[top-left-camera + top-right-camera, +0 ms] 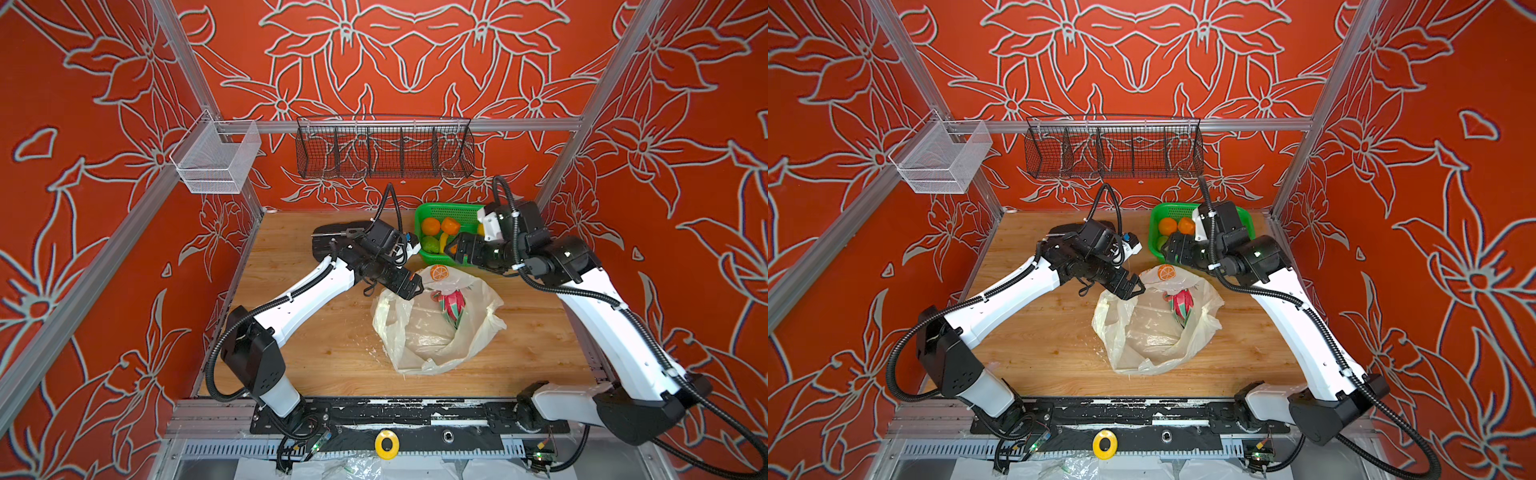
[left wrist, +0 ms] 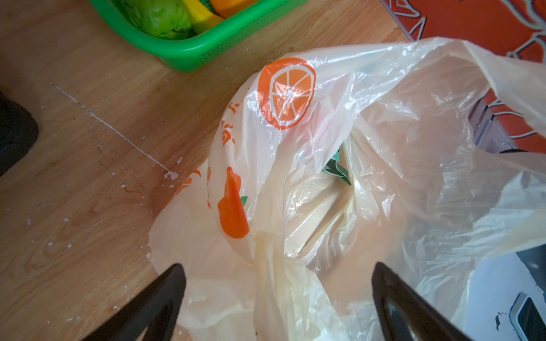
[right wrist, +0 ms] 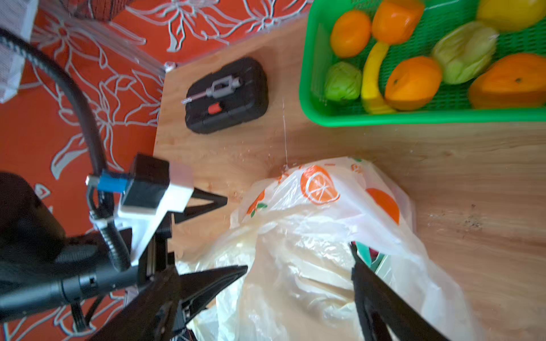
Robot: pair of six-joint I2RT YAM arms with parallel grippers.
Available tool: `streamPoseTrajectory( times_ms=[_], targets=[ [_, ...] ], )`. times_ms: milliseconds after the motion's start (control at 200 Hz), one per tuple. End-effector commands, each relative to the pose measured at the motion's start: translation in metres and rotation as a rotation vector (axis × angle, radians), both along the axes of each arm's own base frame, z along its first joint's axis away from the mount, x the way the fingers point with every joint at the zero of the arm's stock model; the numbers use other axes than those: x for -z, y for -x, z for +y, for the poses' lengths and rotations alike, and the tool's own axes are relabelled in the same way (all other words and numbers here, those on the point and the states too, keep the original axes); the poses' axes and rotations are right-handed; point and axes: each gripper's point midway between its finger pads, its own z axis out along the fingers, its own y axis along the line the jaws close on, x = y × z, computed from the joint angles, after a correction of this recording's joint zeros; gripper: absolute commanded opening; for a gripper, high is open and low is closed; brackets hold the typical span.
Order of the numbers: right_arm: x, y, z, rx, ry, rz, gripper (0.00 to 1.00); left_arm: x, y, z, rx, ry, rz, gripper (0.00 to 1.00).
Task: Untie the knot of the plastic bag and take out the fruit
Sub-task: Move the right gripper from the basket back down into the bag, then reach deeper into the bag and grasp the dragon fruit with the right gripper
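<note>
The plastic bag (image 1: pixel 436 336) (image 1: pixel 1154 336) lies in the middle of the wooden table with its mouth gaping open. The knot is not in view. A pink-and-green dragon fruit (image 1: pixel 453 305) (image 1: pixel 1181 305) lies inside. My left gripper (image 1: pixel 413 286) (image 2: pixel 279 265) stands open over the bag's far left rim, with a fold of the bag (image 2: pixel 354 177) between its fingers. My right gripper (image 1: pixel 449 249) (image 3: pixel 298 258) hovers open above the bag's far edge (image 3: pixel 310 230), in front of the basket. More fruit sits in the green basket: oranges (image 3: pixel 350 32) and bumpy green pieces (image 3: pixel 342 81).
The green basket (image 1: pixel 419 216) (image 3: pixel 384 118) stands at the back right, just beyond the bag. A black tool case (image 1: pixel 328 243) (image 3: pixel 227 94) lies behind my left wrist. A black wire rack (image 1: pixel 384 149) and a silver mesh bin (image 1: pixel 216 158) hang on the walls.
</note>
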Motion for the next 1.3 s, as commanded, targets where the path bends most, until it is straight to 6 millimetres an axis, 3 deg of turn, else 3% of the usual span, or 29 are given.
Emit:
streamPoseTrajectory(
  times_ms=[0, 235, 415, 606, 806, 871, 966, 1081, 1171, 1296],
  targets=[
    [0.029, 0.027, 0.003, -0.046, 0.107, 0.087, 0.92, -0.002, 0.009, 0.015, -0.023, -0.028, -0.002, 0.97],
    [0.087, 0.074, 0.01, -0.122, 0.241, 0.191, 0.92, 0.015, 0.012, 0.02, -0.03, -0.059, 0.032, 0.98],
    [0.144, 0.087, 0.009, -0.14, 0.288, 0.254, 0.92, 0.018, 0.011, 0.013, -0.017, -0.033, 0.047, 0.98],
    [0.194, 0.09, -0.017, -0.109, 0.459, 0.308, 0.93, 0.023, 0.015, 0.003, 0.034, -0.017, 0.099, 0.98],
    [0.231, 0.096, -0.048, -0.016, 0.575, 0.346, 0.97, 0.022, 0.03, -0.012, 0.101, 0.066, 0.18, 0.98],
    [0.243, 0.102, -0.067, 0.043, 0.626, 0.367, 0.97, 0.023, 0.034, -0.014, 0.112, 0.074, 0.192, 0.98],
    [0.248, 0.108, -0.095, 0.134, 0.704, 0.386, 0.97, 0.023, 0.037, -0.016, 0.135, 0.084, 0.202, 0.98],
    [0.246, 0.109, -0.108, 0.174, 0.745, 0.373, 0.97, 0.023, 0.039, -0.021, 0.161, 0.095, 0.222, 0.98],
    [0.238, 0.106, -0.103, 0.169, 0.712, 0.353, 0.97, 0.025, 0.039, -0.024, 0.17, 0.089, 0.235, 0.98],
    [0.22, 0.094, -0.079, 0.121, 0.582, 0.282, 0.97, 0.029, 0.036, -0.025, 0.163, 0.073, 0.236, 0.98]
  ],
)
